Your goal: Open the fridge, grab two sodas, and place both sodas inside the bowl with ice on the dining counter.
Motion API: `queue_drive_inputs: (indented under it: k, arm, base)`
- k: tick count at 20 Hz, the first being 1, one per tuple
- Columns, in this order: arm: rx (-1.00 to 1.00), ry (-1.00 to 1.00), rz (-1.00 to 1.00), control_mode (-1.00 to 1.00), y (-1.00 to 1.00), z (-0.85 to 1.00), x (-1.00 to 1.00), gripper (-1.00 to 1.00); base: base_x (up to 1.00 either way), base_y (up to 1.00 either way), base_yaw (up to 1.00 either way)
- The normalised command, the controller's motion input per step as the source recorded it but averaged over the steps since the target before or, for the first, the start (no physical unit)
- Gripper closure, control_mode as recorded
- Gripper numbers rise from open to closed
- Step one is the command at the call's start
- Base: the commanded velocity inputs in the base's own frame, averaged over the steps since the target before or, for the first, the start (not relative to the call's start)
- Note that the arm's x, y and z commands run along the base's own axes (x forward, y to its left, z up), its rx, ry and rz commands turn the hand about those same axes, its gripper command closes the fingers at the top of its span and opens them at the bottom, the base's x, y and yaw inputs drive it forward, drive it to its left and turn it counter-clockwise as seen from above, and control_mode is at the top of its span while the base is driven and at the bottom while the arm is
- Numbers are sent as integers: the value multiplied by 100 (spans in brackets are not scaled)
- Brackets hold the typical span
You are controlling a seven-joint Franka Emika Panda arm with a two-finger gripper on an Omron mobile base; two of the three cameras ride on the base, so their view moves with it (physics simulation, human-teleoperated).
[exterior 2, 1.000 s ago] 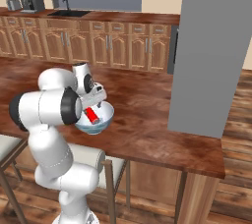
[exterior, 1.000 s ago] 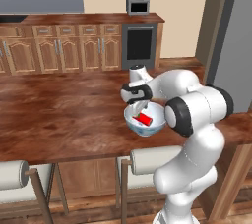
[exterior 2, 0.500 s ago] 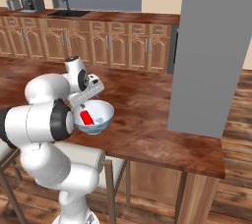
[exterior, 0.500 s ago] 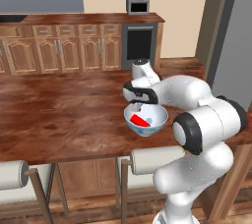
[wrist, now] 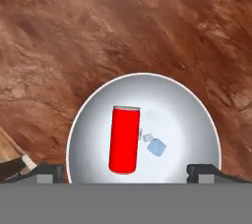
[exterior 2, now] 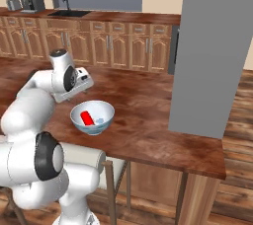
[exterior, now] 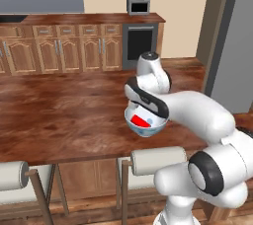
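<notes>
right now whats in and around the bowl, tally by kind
red soda can: 1
bowl: 1
ice cubes: 2 clearly visible
stools: 2
open gripper above the bowl: 1
total: 7

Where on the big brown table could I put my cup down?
The dining counter is bare between the bowl with ice and the grey fridge, and behind the bowl toward the cabinets. The bowl itself is crowded: a red can, ice cubes, the open gripper above.

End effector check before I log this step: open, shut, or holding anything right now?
End effector: open, holding nothing; the red can lies free in the bowl.
</notes>
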Motion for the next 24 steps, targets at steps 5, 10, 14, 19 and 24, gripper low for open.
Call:
queue_drive_inputs:
  k: [5,10,14,19,24]
  arm:
    - [26,-7,-17,-100,4,46,-95,-100]
    - [12,-5,-23,-100,0,24,-100,-100]
    - [10,-1,-22,-100,0,22,-100,-100]
    - [10,-5,-15,-100,-1,12,-100,-100]
    - [2,-14,-7,-100,0,1,-79,-100]
  base:
    - [0,0,0]
    - [0,0,0]
    - [0,0,0]
    - [0,0,0]
    - [0,0,0]
